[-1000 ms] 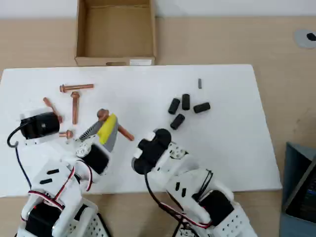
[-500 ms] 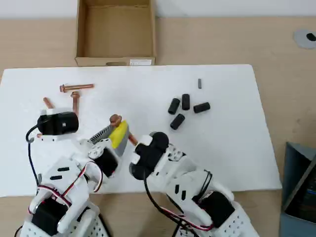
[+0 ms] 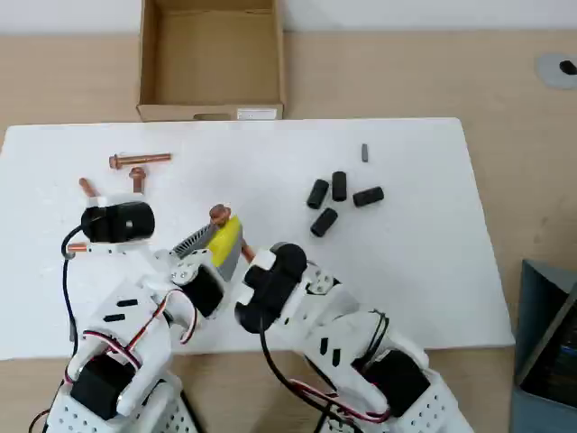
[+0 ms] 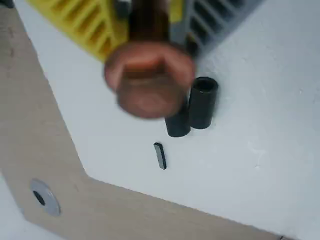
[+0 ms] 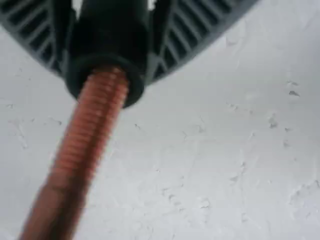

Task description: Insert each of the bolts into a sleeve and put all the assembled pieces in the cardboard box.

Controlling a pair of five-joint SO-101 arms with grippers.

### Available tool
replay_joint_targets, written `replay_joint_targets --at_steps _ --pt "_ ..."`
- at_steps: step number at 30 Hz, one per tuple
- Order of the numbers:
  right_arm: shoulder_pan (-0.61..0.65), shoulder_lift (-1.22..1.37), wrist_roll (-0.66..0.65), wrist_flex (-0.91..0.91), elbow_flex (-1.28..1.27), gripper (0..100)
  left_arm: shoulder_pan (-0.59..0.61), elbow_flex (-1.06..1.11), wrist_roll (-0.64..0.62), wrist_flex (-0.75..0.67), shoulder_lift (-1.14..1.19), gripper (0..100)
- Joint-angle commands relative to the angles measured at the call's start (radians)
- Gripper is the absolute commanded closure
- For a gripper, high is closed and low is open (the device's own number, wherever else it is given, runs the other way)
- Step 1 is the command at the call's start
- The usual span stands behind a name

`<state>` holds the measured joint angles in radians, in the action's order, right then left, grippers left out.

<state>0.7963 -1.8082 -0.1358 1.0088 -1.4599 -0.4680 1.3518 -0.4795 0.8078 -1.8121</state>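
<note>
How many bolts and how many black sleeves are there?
bolts: 5 (four lying loose, one in the left pincer)
sleeves: 5 (four lying loose, one in the right pincer)
total: 10

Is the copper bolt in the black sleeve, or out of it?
Partly in: the copper threaded bolt enters the black cylindrical sleeve at its mouth; most thread shows outside.

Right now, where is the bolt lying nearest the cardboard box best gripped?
Probably the shank of the bolt toward its headless end, from straight above: it lies flat on the white mat, and another bolt sits close beside its middle.
</note>
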Motion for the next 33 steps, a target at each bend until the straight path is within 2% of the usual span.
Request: replay_joint_targets --at_steps 1,8,13,24,26,30,33 --pt "0.012 -0.166 -0.005 -0.023 0.076 98.9 -0.04 -0.008 0.089 -0.014 -0.008 100" --pt "0.008 -0.166 -0.006 -0.023 0.076 98.9 -0.153 -0.087 0.19 0.121 -0.008 100" --pt "0.008 -0.166 -0.005 -0.025 0.076 98.9 -0.161 -0.12 0.195 0.216 -0.008 100" --pt "0.008 -0.166 -0.008 -0.081 0.071 98.9 -0.161 0.029 0.196 0.233 -0.008 99" --pt "0.008 -0.166 -0.008 -0.081 0.071 98.9 -0.155 0.031 0.196 0.238 -0.008 94" --pt "0.008 -0.166 -0.008 -0.081 0.07 98.9 -0.11 0.031 0.196 0.241 -0.005 76" --pt "0.008 -0.166 -0.008 -0.081 0.068 98.9 -0.072 0.025 0.196 0.242 -0.002 72"
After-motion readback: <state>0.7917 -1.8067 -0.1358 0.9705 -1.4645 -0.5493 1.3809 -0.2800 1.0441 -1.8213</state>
